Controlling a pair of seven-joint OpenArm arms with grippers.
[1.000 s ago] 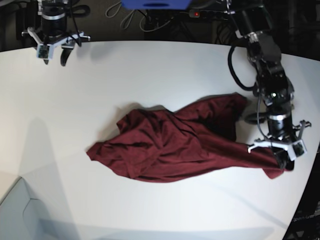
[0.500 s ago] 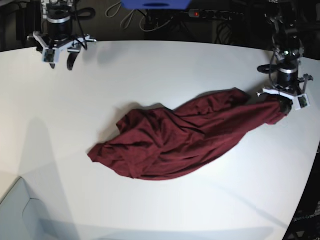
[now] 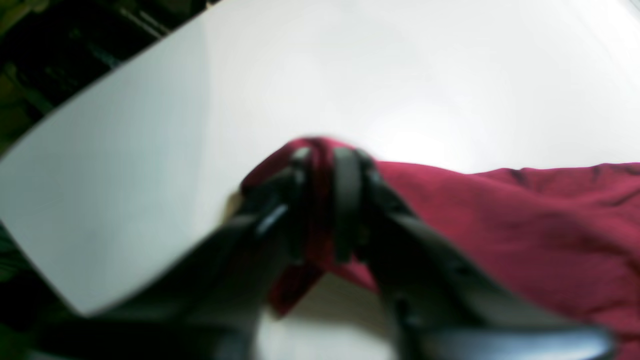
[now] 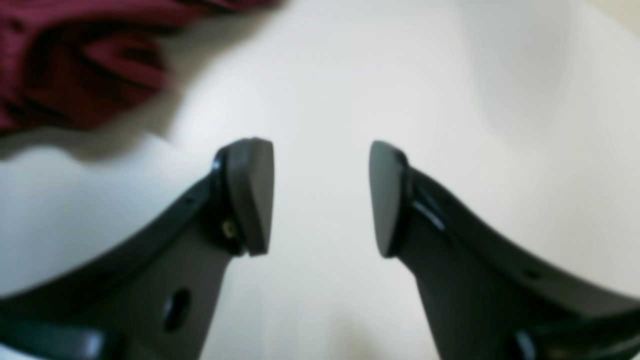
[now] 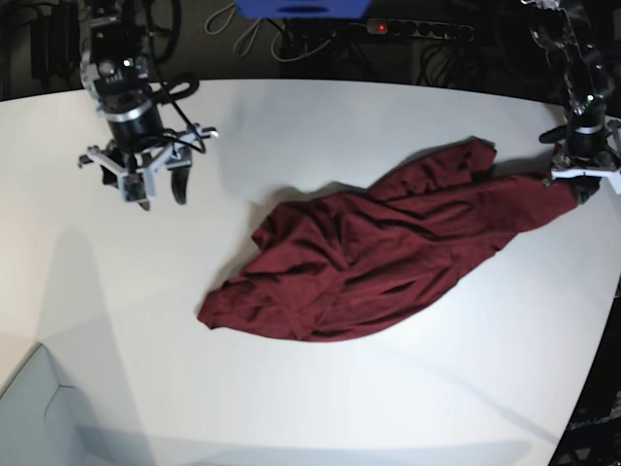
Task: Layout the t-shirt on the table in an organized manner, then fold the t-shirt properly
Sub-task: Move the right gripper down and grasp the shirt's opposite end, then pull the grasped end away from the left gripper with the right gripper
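Thin limp t-shirt bunched on table; left gripper pinching its far corner, right gripper agape, empty; better grabbed at hem corners

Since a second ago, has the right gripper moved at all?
Yes. In the base view the right gripper has come away from the table's far edge, down toward the t-shirt.

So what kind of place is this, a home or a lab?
Most likely a robotics lab: two robot arms work over a bare white table, a power strip and loose cables run behind it, and one maroon t-shirt lies there.
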